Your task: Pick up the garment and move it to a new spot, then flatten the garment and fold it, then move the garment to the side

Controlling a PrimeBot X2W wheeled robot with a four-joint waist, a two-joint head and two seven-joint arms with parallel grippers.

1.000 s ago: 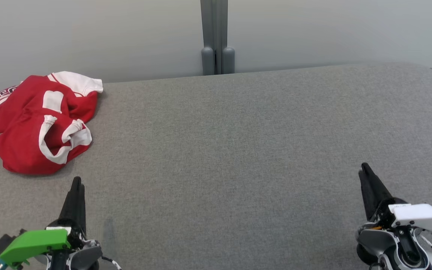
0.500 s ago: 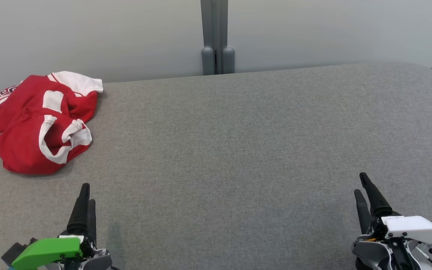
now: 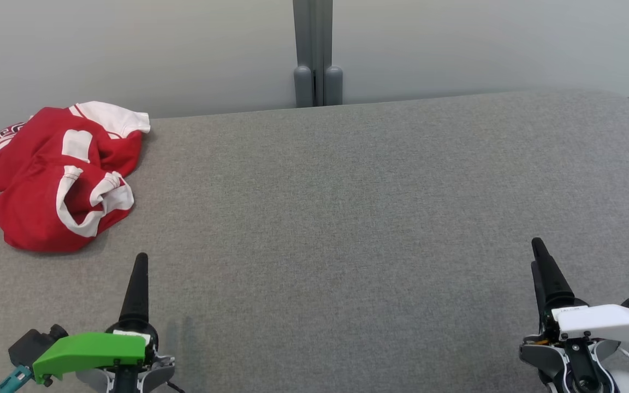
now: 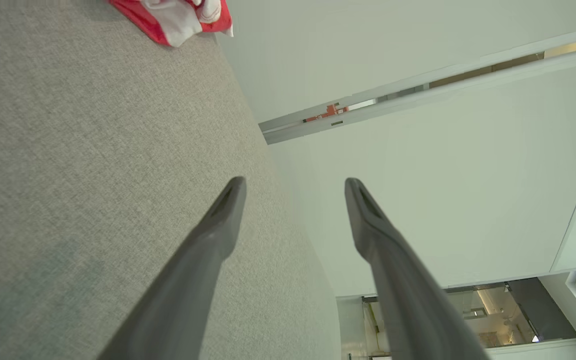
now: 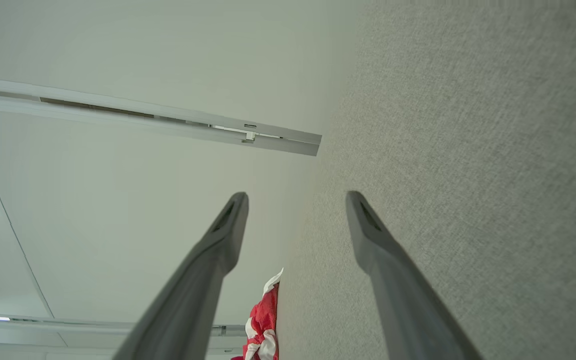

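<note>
A crumpled red garment with white trim (image 3: 58, 174) lies at the far left of the grey fabric table (image 3: 347, 207), partly past the left frame edge. Its corner shows in the left wrist view (image 4: 178, 17) and in the right wrist view (image 5: 263, 325). My left gripper (image 3: 140, 262) is at the lower left, below and right of the garment, apart from it. It is open and empty in its wrist view (image 4: 293, 187). My right gripper (image 3: 537, 251) is at the lower right, far from the garment, open with nothing between its fingers (image 5: 295, 200).
A pale wall runs behind the table, with a grey vertical post (image 3: 317, 54) at the middle of the back edge. The table's far right corner (image 3: 620, 103) is rounded. Broad bare fabric stretches between the two grippers.
The left gripper has shifted right and slightly up the view. The right gripper dipped, then rose again and moved a little right. The garment lies where it did.
</note>
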